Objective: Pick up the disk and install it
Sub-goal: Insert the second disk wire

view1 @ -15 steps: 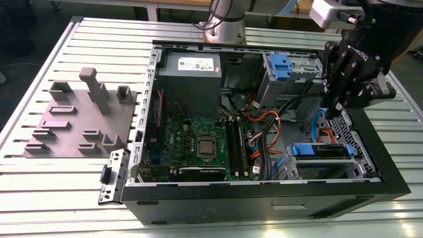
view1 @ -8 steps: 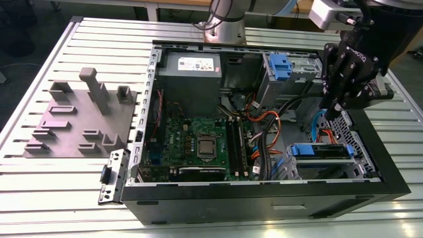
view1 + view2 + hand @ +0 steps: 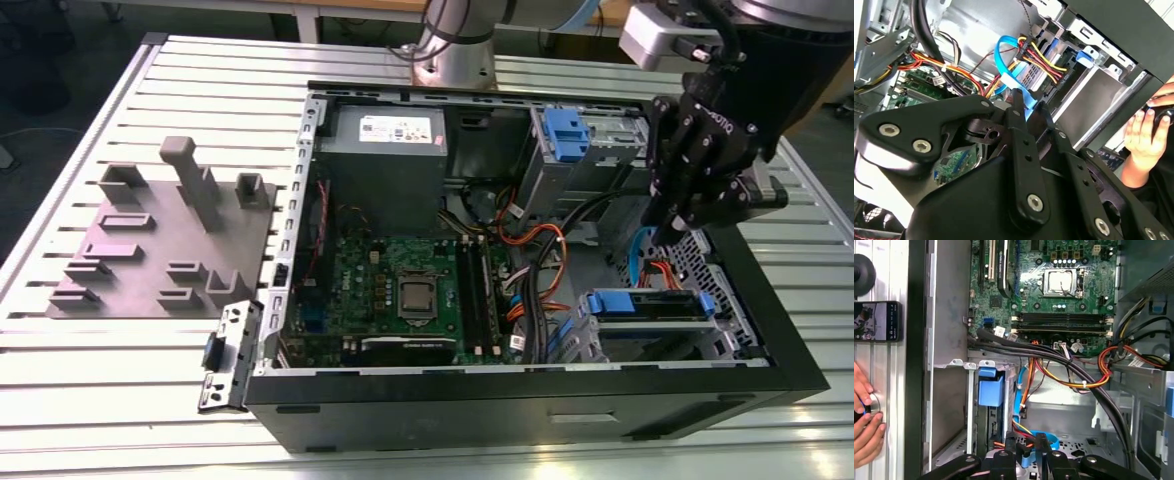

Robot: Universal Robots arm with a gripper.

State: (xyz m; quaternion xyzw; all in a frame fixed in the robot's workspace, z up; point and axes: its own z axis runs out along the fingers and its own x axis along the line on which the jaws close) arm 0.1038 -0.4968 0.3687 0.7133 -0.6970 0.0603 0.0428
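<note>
An open computer case [image 3: 534, 400] lies on its side on a slatted table [image 3: 80, 380], exposing its bays. The disk [image 3: 650, 305], blue tab outward, sits in its lower bay. The gripper [image 3: 683, 222] hangs vertically inside the case just above that bay, jaws nearly closed around a light-blue cable [image 3: 1025, 458]. A person's hand [image 3: 866, 432] rests outside the case.

A slatted aluminium table [image 3: 80, 370] is seen under even light; a dark floor [image 3: 54, 60] and further table legs [image 3: 300, 22] lie behind.
</note>
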